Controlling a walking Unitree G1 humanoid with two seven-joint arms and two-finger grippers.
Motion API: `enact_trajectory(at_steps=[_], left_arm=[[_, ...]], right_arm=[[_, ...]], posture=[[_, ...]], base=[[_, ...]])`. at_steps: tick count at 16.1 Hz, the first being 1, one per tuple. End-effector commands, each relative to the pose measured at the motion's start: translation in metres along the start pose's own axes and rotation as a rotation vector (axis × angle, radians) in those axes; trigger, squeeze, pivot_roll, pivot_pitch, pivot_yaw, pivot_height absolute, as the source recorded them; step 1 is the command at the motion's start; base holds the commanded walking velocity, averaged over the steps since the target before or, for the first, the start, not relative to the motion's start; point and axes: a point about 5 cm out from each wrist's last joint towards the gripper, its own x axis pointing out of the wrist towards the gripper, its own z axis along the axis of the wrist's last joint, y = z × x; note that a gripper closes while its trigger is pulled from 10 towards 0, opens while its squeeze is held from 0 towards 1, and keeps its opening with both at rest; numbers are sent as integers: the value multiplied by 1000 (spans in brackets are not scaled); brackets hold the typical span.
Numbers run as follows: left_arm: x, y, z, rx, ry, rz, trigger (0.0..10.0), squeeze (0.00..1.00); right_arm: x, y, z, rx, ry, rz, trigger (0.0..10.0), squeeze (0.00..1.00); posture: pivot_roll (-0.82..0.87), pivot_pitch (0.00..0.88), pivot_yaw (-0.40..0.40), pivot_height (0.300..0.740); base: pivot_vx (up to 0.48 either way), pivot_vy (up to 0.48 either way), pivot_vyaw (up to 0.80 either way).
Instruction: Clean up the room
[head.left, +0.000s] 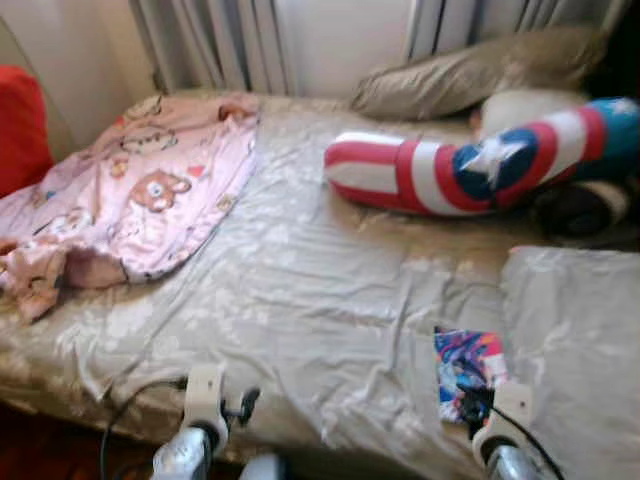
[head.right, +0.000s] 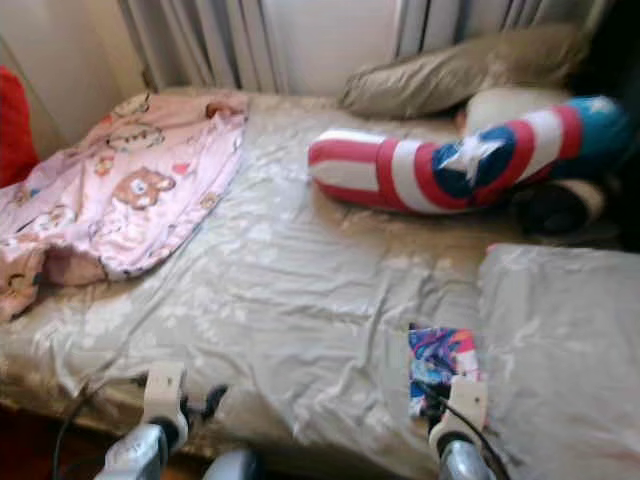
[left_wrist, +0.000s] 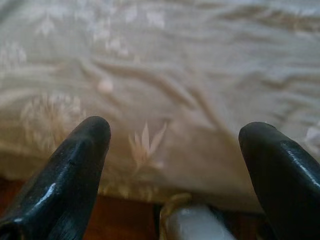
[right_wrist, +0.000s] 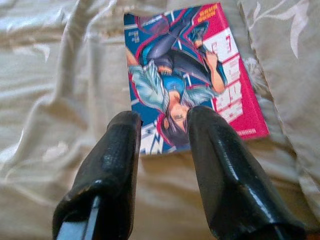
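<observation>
Right pincer (right_wrist: 164, 120) over comic book (right_wrist: 192, 75), seemingly apart

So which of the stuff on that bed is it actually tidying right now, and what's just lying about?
In hand:
- comic book, on the sheet near the bed's edge
- right gripper, open, at the book's near edge

Lying about:
- pink blanket, crumpled
- striped cushion
- pillow
- left gripper, open at the bed's edge

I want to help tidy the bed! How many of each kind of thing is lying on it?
Pillows: 3, a beige pillow, a white pillow and a shield-print bolster
Blankets: 2, a pink bear blanket and a folded grey blanket
Comic books: 1, the comic book just ahead of the right gripper
Total: 6
</observation>
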Motion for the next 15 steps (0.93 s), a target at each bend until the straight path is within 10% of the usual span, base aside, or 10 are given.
enact_trajectory(at_steps=[1,6,15], left_arm=[[0,1,-7,3,50,21,10000,0],[-12,2,-39,3,192,62,10000,0],[-12,2,-39,3,192,62,10000,0]], right_arm=[[-2,-1,-7,-13,43,12,10000,0],[-17,-12,-42,9,179,-50,10000,0],[-17,-12,-42,9,179,-50,10000,0]], posture=[[31,0,-9,729],[8,0,17,740],[8,0,17,740]], base=[[0,0,0],[0,0,0],[0,0,0]])
